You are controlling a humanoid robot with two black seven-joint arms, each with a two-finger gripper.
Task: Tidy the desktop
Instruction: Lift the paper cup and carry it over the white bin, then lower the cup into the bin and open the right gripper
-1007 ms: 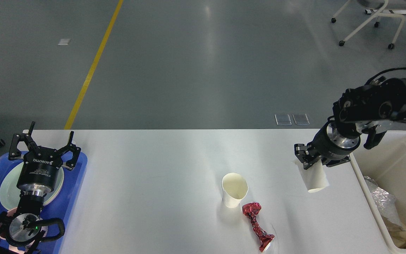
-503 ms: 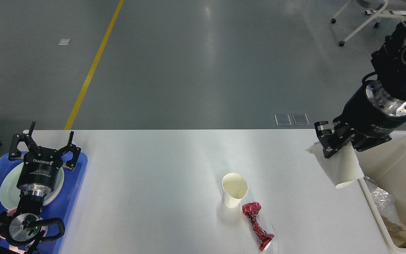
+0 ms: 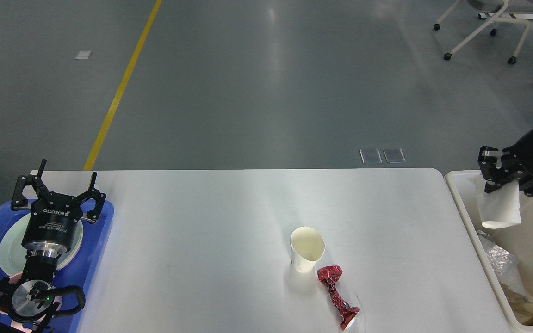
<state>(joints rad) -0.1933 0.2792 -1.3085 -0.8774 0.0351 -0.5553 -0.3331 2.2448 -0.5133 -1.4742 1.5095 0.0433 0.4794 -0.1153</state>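
Desk (image 3: 211,208): wide white top with rounded corners, smooth and matte; fills the middle of the room's near side. Rigid and fixed, not a thing to lift. Its slick face would probably let light litter slide when nudged.

Paper cup (image 3: 307,249): upright on the desk, right of centre, mouth open. Looks light, thin-walled, easily crushed; likely best pinched across the rim with one finger inside.

Red foil wrapper (image 3: 337,297): twisted and crumpled, lying just beside the cup's base, towards the near edge. Looks very light and springy; the narrow twisted waist seems the surest place to grip.

Right claw (image 3: 496,178): held over the cream bin (image 3: 461,203) past the desk's right end, clenched on a second paper cup (image 3: 499,212), squashed flat at the top, hanging mouth-down. Clear plastic scrap lies in the bin.

Left claw (image 3: 55,190): fingers spread wide, holding nothing, above a pale plate (image 3: 9,240) on the blue tray (image 3: 102,231) at the desk's left end.
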